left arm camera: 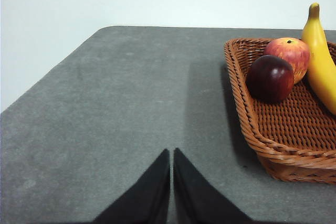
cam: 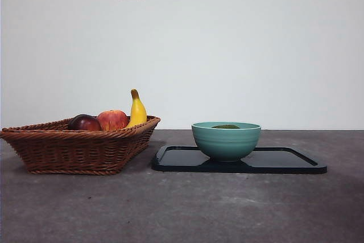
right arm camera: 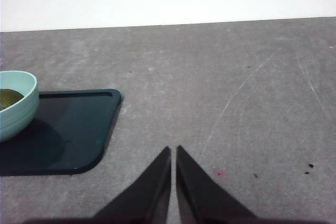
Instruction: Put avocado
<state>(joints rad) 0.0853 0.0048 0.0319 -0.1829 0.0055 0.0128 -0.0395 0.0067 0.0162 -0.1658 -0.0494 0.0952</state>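
On the tray, a teal bowl is sitting toward its left half, and the avocado is lying inside the bowl, only its dark green top showing above the rim in the front view. From the right wrist view, a slice of the avocado is showing against the bowl's inner wall. Left of the tray, a wicker basket is holding a dark red fruit, an apple and a banana, the banana standing tilted at the basket's back right. Left gripper is hanging over bare table beside the basket, jaws pressed together, gripping nothing. Right gripper is hanging over the table just off the tray's corner, jaws likewise closed and empty. Neither arm is showing in the front view.
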